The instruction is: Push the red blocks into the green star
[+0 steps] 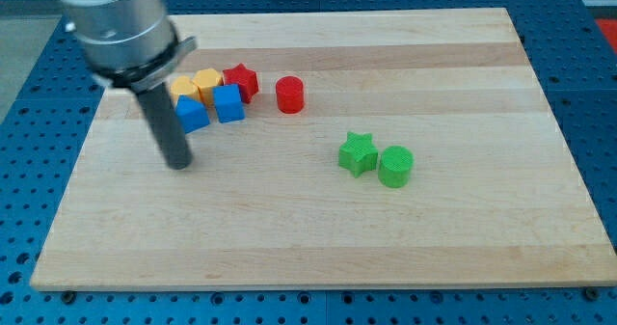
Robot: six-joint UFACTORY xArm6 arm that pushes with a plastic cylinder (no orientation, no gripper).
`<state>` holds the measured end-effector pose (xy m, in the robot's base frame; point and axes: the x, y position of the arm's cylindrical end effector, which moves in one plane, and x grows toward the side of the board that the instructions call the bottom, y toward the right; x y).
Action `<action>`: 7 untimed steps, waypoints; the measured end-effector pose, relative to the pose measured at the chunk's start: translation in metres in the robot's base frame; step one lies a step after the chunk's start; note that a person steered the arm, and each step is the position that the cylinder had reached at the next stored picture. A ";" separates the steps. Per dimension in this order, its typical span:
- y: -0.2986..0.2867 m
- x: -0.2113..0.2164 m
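Observation:
A red star [241, 81] and a red cylinder [289, 94] sit on the wooden board [318, 238] toward the view's upper left. A green star [357, 153] lies near the middle, touching a green cylinder [395, 166] on its right. My tip [178, 163] rests on the board at the left, just below a blue block [191, 114] and well left of the green star. The red star touches a blue cube [228, 103] and a yellow block [207, 80]. The red cylinder stands alone, above and left of the green star.
A second yellow block [183, 87] sits partly behind the rod, beside the first. The arm's grey body [114, 21] covers the board's upper left corner. A blue perforated table surrounds the board.

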<state>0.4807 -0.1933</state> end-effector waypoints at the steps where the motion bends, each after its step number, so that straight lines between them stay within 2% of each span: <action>1: -0.015 -0.028; 3: 0.032 -0.051; 4: 0.022 -0.051; 5: -0.036 -0.053; 6: -0.107 -0.082; 7: -0.109 -0.128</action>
<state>0.3529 -0.3027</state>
